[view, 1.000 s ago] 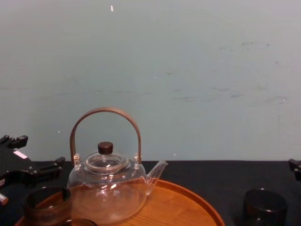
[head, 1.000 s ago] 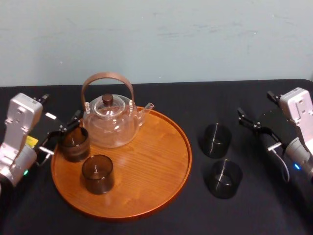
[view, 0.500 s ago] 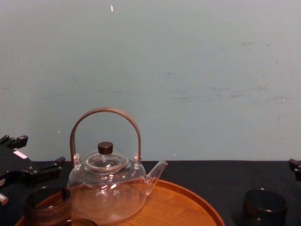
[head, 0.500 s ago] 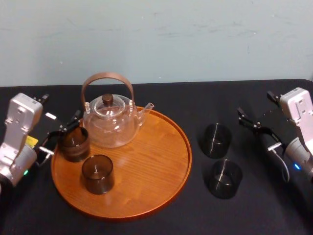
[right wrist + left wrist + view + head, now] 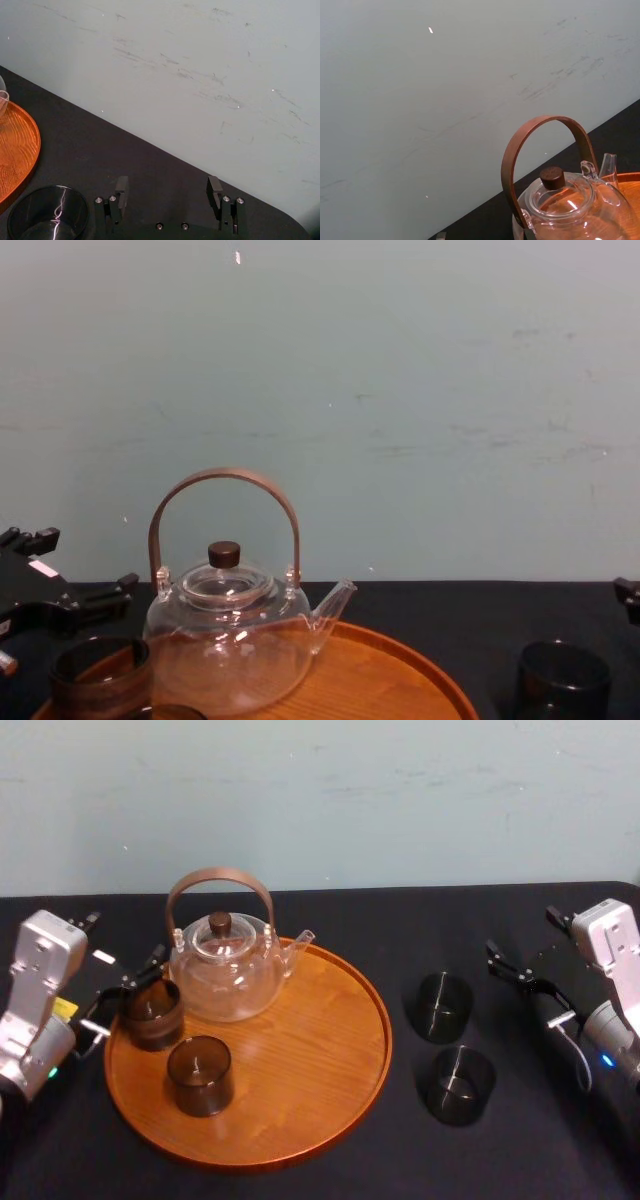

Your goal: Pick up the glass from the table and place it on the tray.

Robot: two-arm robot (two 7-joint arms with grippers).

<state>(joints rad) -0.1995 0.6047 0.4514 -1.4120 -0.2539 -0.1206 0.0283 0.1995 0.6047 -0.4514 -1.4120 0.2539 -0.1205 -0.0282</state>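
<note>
Head view: round wooden tray (image 5: 300,1120) on black tabletop (image 5: 400,910), left of centre. Clear glass teapot (image 5: 228,975) with brown hoop handle at back of tray, upright, spout toward the right. Two brown glasses on tray, both upright: left brown glass (image 5: 152,1013) at tray's left edge just in front of teapot, front brown glass (image 5: 200,1074) just beside it toward the robot. Two dark glasses off the tray, on bare tabletop to its right, upright, near each other but apart: far dark glass (image 5: 440,1006), near dark glass (image 5: 458,1084). Left tool (image 5: 125,995) at tray's left edge, fingers apart, one finger behind left brown glass, the other out past the tray rim; cannot tell whether either finger touches that glass. Chest view: left tool higher than that glass's rim, fingers spread, nothing clamped. Right tool (image 5: 524,938) over tabletop at far right, beyond and to the right of both dark glasses, clear of them. Right wrist view: both fingers of right tool spread wide with bare tabletop between, nothing held, a dark glass nearby off to one side and a slice of tray rim beyond it. Pale wall (image 5: 320,800) behind tabletop.
</note>
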